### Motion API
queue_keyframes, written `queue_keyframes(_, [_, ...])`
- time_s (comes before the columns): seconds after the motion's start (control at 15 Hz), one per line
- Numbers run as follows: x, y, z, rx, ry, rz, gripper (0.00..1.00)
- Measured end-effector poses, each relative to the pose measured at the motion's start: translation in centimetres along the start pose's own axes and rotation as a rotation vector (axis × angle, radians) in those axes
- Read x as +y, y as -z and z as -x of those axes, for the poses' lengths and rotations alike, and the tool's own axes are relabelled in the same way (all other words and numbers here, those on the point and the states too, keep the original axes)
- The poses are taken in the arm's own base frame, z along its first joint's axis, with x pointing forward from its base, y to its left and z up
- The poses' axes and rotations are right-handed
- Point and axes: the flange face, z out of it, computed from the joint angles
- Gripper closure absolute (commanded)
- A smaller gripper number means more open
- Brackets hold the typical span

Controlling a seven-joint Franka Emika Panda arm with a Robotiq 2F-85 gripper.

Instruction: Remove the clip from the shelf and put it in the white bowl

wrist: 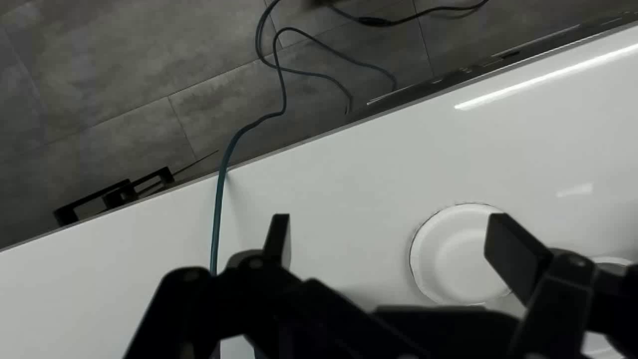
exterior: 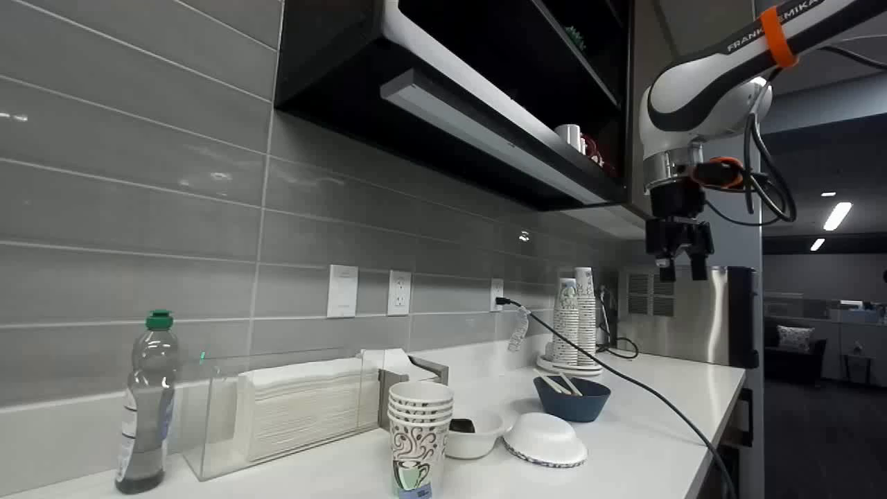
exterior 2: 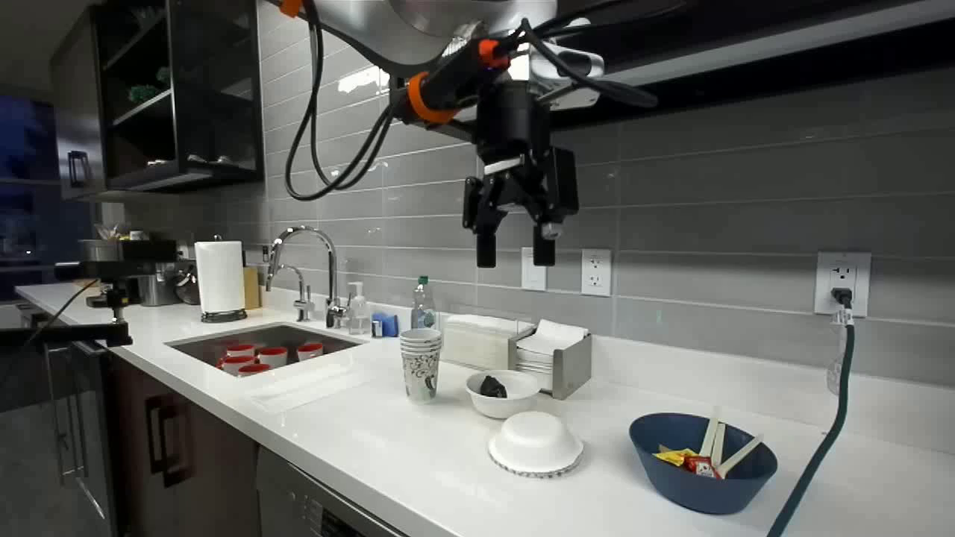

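We're prob. looking at the tail end of the job: the placing is seemingly done & the arm [exterior: 693, 97] is hanging free. Using the white bowl [exterior 2: 498, 409] as landmark: a small black thing [exterior 2: 492, 387] is lying inside it, & we're reading that as the clip, tho it's showing too small for us to be sure of its shape. The pincer [exterior 2: 515, 253] is hovering high over the bench [exterior 2: 373, 432], well above the bowl & off to one side of it, fingers [exterior 2: 486, 252] parted wide w/ nothing between them; all three views are agreeing on that. The shelf [exterior: 443, 147] is running overhead, higher than the bowl; much of it is sitting dark or cut off, so we're not ruling out the real clip being up there.

Around the bowl, an upturned paper bowl [exterior 2: 536, 441] is resting just beside it, a stack of paper cups [exterior 2: 421, 365] is standing near it on roughly the opp. side, & a blue bowl [exterior 2: 701, 485] is sitting farther off, beyond the upturned one.

Next move, as we're judging it: no further grasp, just backing the arm off & leaving the bowl alone, w/o dipping twd the cups. If the black thing is turning out to be sth else, we're needing to reach the shelf, line up the parted fingers & squeeze there instead.
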Motion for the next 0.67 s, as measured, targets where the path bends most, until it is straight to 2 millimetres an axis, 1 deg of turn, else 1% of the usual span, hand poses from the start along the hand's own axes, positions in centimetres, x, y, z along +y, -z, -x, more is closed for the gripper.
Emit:
queue_keyframes(0.27, [-0.1, 0.2, 0.0, 0.004, -0.002, -0.005, 0.0])
queue_keyframes(0.4, [-0.1, 1.0, 0.1, 0.022, -0.005, -0.021, 0.0])
queue_keyframes(0.53, [-0.4, 3.1, 0.5, 0.065, -0.011, -0.072, 0.0])
queue_keyframes(0.67, [-0.8, 6.4, 1.2, 0.131, -0.001, -0.134, 0.0])
